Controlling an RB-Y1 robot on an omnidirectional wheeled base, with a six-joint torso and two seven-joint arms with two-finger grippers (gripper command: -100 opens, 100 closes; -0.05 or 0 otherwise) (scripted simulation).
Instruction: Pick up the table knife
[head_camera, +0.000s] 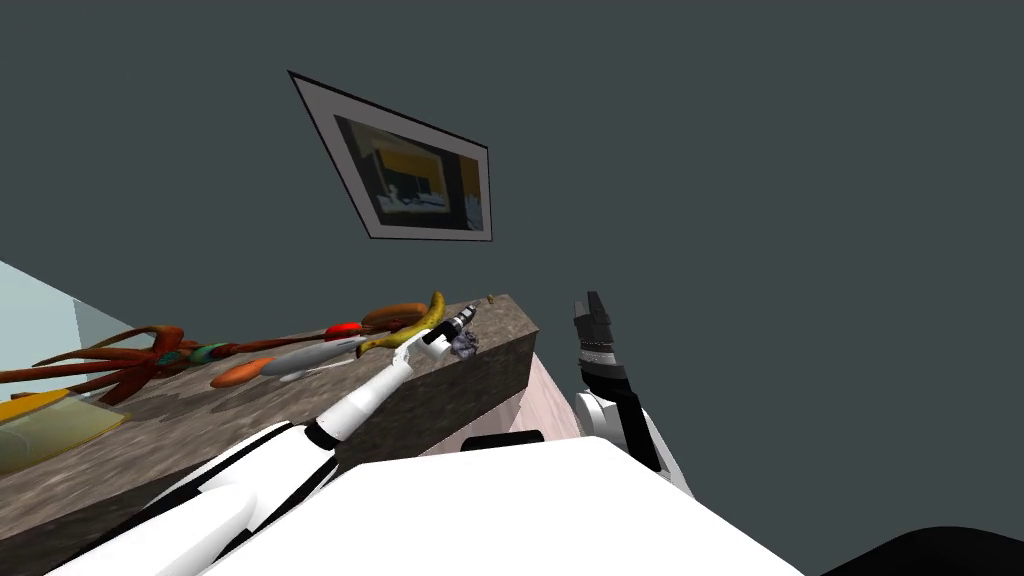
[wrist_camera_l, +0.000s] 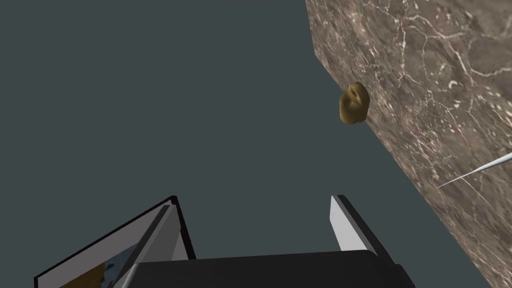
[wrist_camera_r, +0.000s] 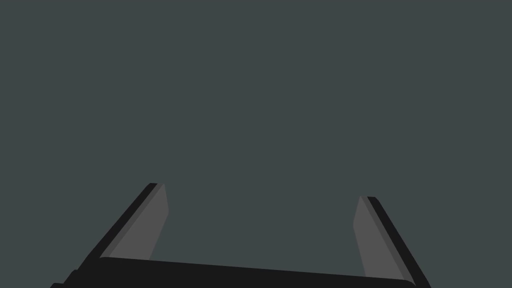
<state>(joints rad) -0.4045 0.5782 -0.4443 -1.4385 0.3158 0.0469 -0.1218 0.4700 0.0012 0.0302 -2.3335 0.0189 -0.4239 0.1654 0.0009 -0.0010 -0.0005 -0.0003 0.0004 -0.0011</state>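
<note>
A long light grey table knife (head_camera: 308, 358) lies on the brown marble counter (head_camera: 200, 420) among other things. My left arm reaches across the counter, and the left gripper (head_camera: 466, 318) is past the knife, near the counter's far corner. Its fingers stand open (wrist_camera_l: 255, 220) with nothing between them, facing the dark wall. A thin pale blade tip (wrist_camera_l: 475, 172) lies on the marble beside that gripper; I cannot tell whether it is the knife's. The right gripper (head_camera: 592, 312) is raised beside the counter's end, open (wrist_camera_r: 260, 210) and holding nothing.
On the counter are a red-brown branching thing (head_camera: 120, 362), an orange piece (head_camera: 240, 373), a red piece (head_camera: 343, 330), a yellow banana (head_camera: 415, 328) and a crumpled grey lump (head_camera: 463, 345). A tan lump (wrist_camera_l: 354, 103) sits at the far edge. A framed picture (head_camera: 410, 180) hangs on the wall.
</note>
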